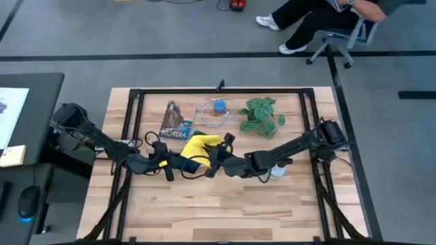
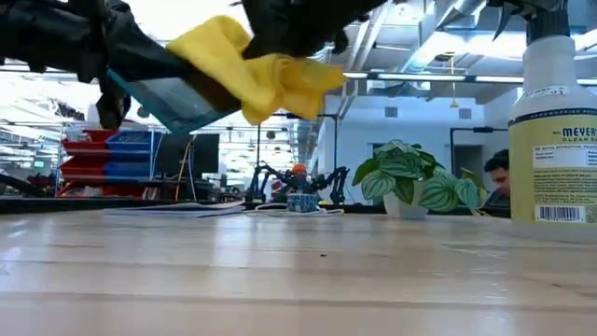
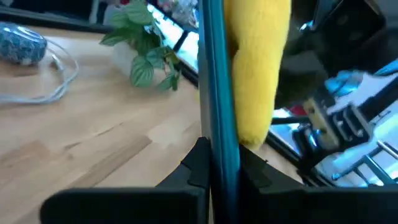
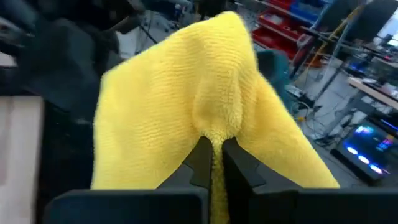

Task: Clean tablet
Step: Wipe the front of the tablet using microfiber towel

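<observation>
Spray bottle [image 2: 560, 121] stands aside; left gripper [image 3: 217, 171] clamps the tablet [image 3: 217, 74] aloft so right gripper [image 4: 214, 160], pinching the yellow cloth [image 4: 186, 106], wipes it.

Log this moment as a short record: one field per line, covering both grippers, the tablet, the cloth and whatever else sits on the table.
left gripper: shut on tablet edge, held above table
right gripper: shut on cloth
tablet: lifted, tilted, off the table
cloth: yellow, pressed against tablet
spray bottle: upright, under the right arm
plant: far side of the table
booklet: flat, far side, left of plant
person: seated beyond the table
</observation>
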You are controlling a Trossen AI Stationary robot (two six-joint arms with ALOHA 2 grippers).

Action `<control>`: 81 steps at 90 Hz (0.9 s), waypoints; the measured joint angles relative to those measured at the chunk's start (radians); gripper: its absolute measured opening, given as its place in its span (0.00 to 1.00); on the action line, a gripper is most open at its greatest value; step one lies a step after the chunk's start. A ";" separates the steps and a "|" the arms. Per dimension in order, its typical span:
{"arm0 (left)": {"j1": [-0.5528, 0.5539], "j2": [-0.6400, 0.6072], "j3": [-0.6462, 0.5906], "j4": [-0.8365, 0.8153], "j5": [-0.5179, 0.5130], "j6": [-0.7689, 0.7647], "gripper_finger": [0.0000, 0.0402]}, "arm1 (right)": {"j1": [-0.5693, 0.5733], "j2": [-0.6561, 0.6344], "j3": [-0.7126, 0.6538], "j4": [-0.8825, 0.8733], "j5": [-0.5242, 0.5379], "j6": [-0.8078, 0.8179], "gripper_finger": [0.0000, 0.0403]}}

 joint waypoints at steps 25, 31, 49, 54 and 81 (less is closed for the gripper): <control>0.007 0.029 -0.001 0.104 -0.002 0.079 0.02 | 0.022 0.105 0.034 0.005 -0.143 -0.018 0.01; 0.007 0.027 -0.001 0.138 -0.006 0.098 0.02 | 0.036 0.112 0.034 -0.001 -0.153 -0.014 0.01; 0.013 0.027 0.001 0.214 -0.018 0.140 0.02 | 0.040 0.113 0.032 0.026 -0.163 -0.020 0.01; 0.016 0.027 0.001 0.220 -0.019 0.146 0.02 | 0.036 0.113 0.032 0.031 -0.168 -0.027 0.01; 0.035 0.027 0.001 0.249 -0.005 0.155 0.02 | 0.032 0.113 0.032 0.027 -0.224 -0.029 0.01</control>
